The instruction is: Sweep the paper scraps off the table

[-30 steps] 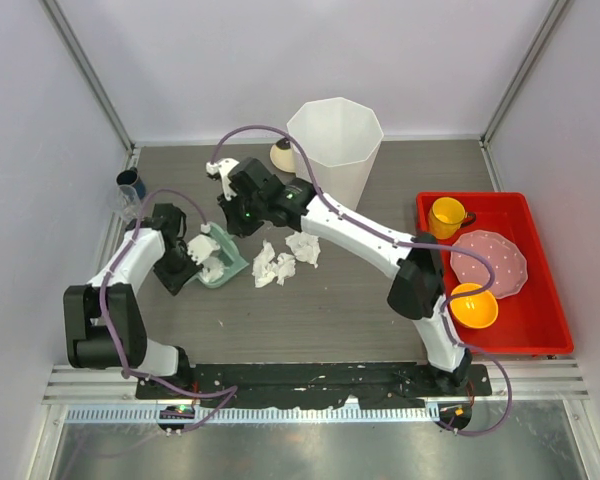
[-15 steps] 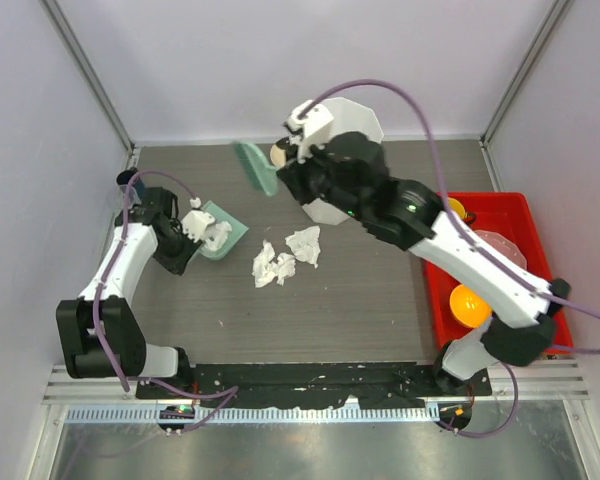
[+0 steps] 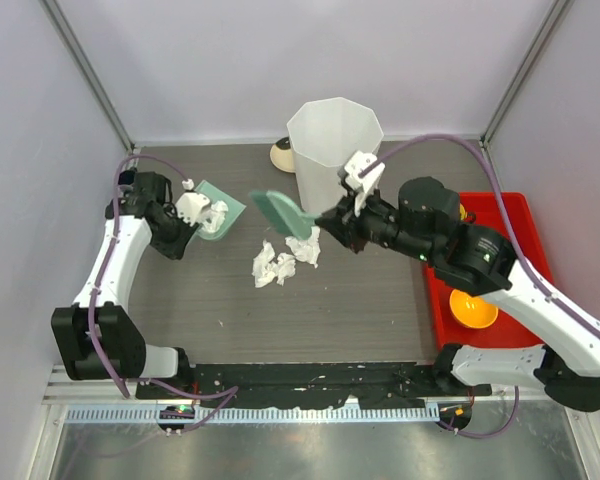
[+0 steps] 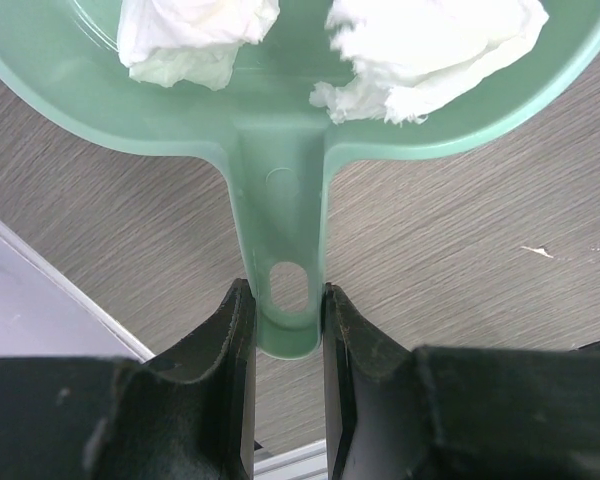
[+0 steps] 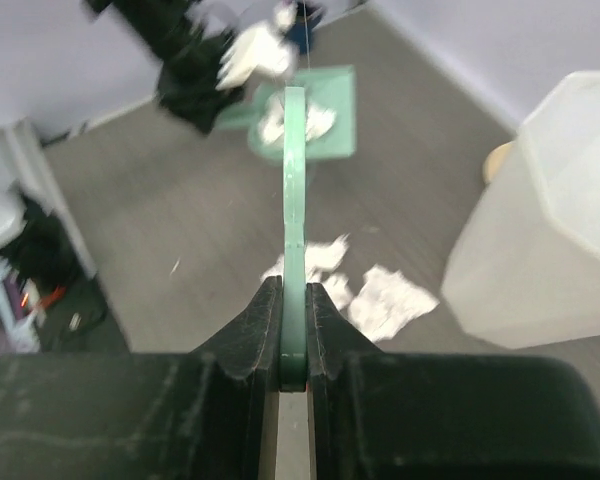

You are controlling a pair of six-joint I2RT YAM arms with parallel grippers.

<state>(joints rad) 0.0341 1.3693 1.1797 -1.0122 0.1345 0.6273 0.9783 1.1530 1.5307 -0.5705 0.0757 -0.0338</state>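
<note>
My left gripper [image 3: 183, 228] is shut on the handle [image 4: 285, 285] of a green dustpan [image 3: 223, 208] at the table's back left. The dustpan [image 4: 280, 120] carries white paper scraps [image 4: 195, 35] near its handle; they also show in the top view [image 3: 195, 208]. My right gripper [image 3: 330, 222] is shut on a green brush [image 3: 280, 210], which it holds edge-on [image 5: 295, 190] above the table [image 3: 360, 310]. More paper scraps [image 3: 278, 262] lie on the table just below and near the brush head, and they show in the right wrist view [image 5: 385, 298].
A tall white faceted bin [image 3: 335, 140] stands at the back centre, with a beige object [image 3: 280, 155] beside it. A red tray [image 3: 540, 325] at the right holds an orange bowl [image 3: 473, 308] and other dishes under my right arm. A tiny scrap [image 3: 220, 323] lies toward the front.
My right arm has swung back to the right, carrying the green brush away from the dustpan to above the loose scraps. My left gripper has lifted the dustpan and moved it toward the back.
</note>
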